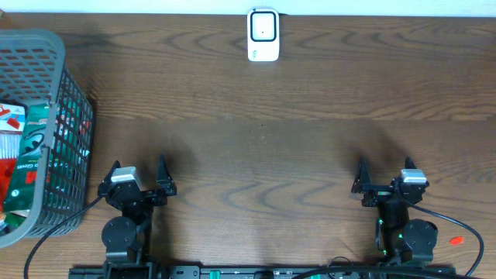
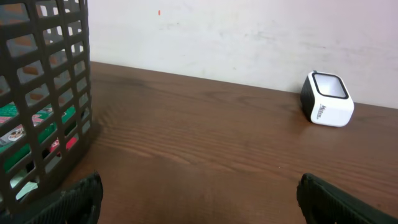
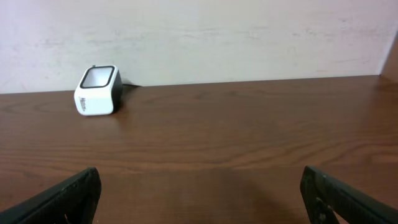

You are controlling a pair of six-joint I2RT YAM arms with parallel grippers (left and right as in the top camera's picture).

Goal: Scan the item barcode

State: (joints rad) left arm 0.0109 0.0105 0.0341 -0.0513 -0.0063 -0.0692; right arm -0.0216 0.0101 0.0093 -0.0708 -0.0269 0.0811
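Packets in green, white and red printed wrappers, the goods to be scanned, lie heaped inside the grey plastic lattice basket that we find at the far left of the dark brown wooden table. From the left wrist camera we see some green and red wrapping through the basket's openings; we cannot make out any barcode.

Just right of the basket, at the near edge, the left gripper is held well above the wood with its black fingers spread wide and nothing between them. Neither finger touches the basket, though the outer one stands close to its wall.

Further right, at the middle of the table's far edge against the pale wall, stands the small white box-shaped scanner with its dark-framed window — well apart from both arms and from the basket.

On the right side, again at the near edge, the right gripper mirrors its partner: jaws fully apart, holding nothing, bare wood under them. Its camera shows the scanner ahead and to the left. Beside the right arm's base we notice a small red mark on the table — what it is we cannot tell.
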